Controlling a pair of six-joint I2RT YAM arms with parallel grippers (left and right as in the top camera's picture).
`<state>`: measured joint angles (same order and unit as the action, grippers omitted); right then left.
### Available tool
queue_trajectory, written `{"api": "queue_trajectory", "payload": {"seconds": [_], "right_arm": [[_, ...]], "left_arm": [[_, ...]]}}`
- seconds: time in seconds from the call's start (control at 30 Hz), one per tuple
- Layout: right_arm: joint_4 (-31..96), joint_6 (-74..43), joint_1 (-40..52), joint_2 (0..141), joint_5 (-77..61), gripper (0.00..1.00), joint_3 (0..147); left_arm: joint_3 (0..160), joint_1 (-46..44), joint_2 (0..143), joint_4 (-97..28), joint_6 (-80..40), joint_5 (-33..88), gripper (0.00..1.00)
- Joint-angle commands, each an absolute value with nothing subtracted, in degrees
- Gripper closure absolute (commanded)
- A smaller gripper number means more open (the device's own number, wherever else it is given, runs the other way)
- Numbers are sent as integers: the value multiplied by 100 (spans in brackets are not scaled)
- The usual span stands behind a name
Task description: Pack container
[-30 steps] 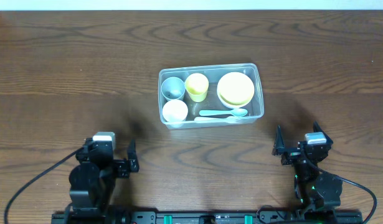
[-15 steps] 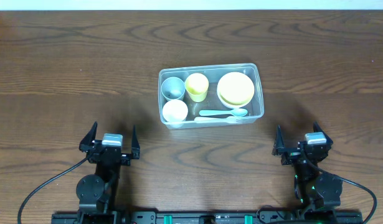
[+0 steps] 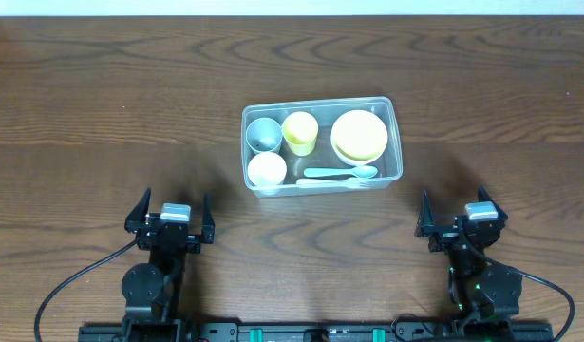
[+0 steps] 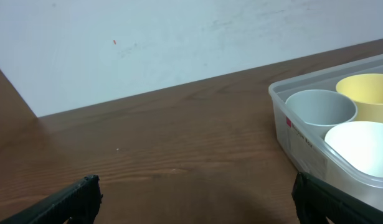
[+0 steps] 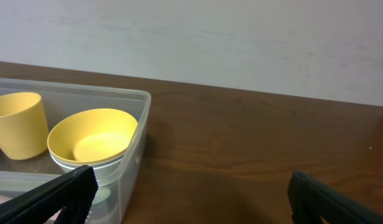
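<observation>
At the near edge, the left gripper [image 3: 176,197] is seen to have been swung back and squared up over the last second, so that it now mirrors the right gripper [image 3: 452,195]. Both are held wide open, and nothing is gripped by either. This withdrawal is judged to mean that the packing is done, or very nearly.

Further out, the container [image 3: 397,142] is set at the middle of the table [image 3: 102,95], well apart from both grippers. A grey cup [image 3: 264,134], a yellow cup [image 3: 300,131], a white cup [image 3: 267,169], a yellow bowl [image 3: 359,134] and a pale spoon [image 3: 339,173] are held inside it. No loose item is seen on the dark, grained wood around it.

Beyond the far edge, a plain white wall [image 4: 179,37] is shown.
</observation>
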<state>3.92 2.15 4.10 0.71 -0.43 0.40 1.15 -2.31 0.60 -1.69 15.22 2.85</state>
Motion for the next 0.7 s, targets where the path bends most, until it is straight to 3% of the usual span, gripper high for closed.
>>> {"api": "queue_trajectory", "payload": {"seconds": [0.0, 0.67], "right_arm": [[414, 283, 456, 34, -62, 1, 32], [414, 283, 456, 34, -62, 1, 32]], "left_arm": [[23, -196, 10, -410, 1369, -1, 2], [23, -196, 25, -405, 1155, -27, 2]]}}
